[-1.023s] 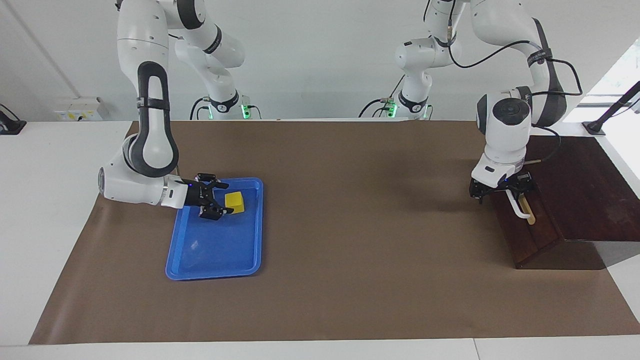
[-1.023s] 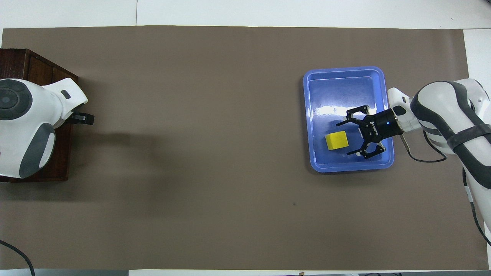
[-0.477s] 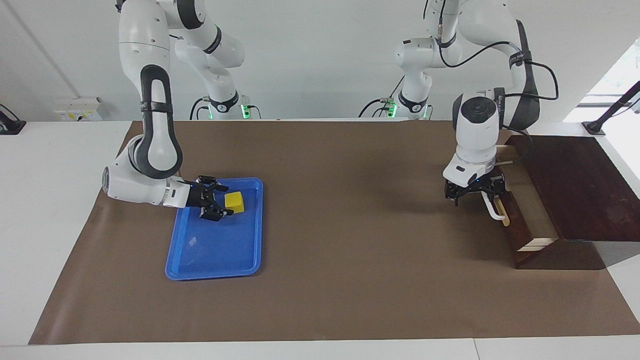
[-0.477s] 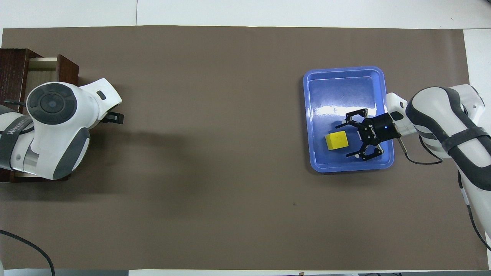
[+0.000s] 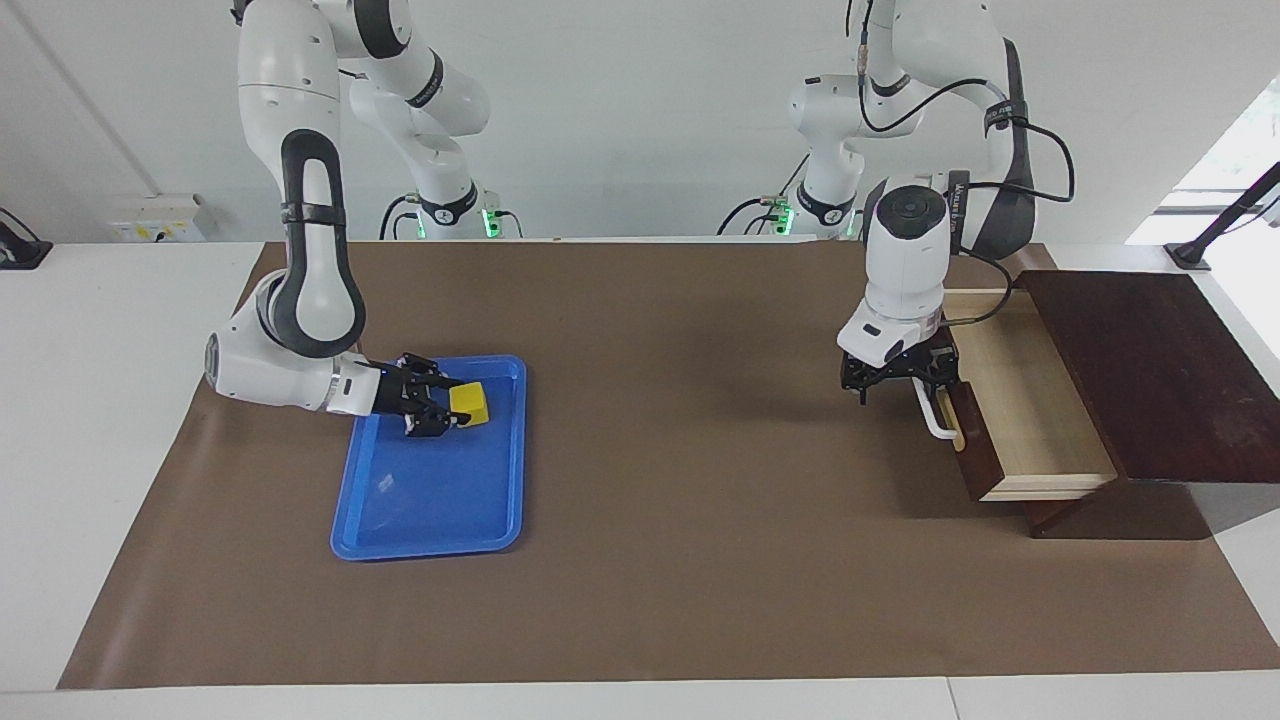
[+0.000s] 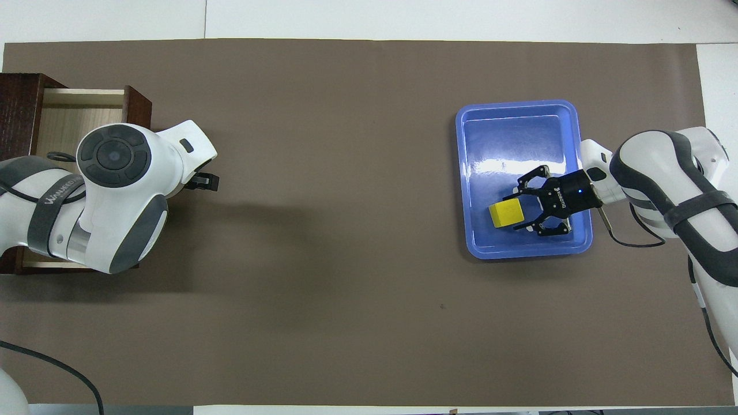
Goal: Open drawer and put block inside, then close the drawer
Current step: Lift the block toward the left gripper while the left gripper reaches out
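The right gripper's (image 5: pixel 452 407) fingers were closing on the block (image 5: pixel 470 403), low in the blue tray (image 5: pixel 430 525). The left gripper's (image 5: pixel 898 380) fingers stood spread at the white handle (image 5: pixel 935 418). The drawer (image 5: pixel 1030 410) stood open; placing the block and closing remained.

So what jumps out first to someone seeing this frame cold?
The yellow block in the blue tray, toward the right arm's end of the table, with the right gripper closing on it. At the left arm's end, the drawer stands open, the left gripper at its white handle.
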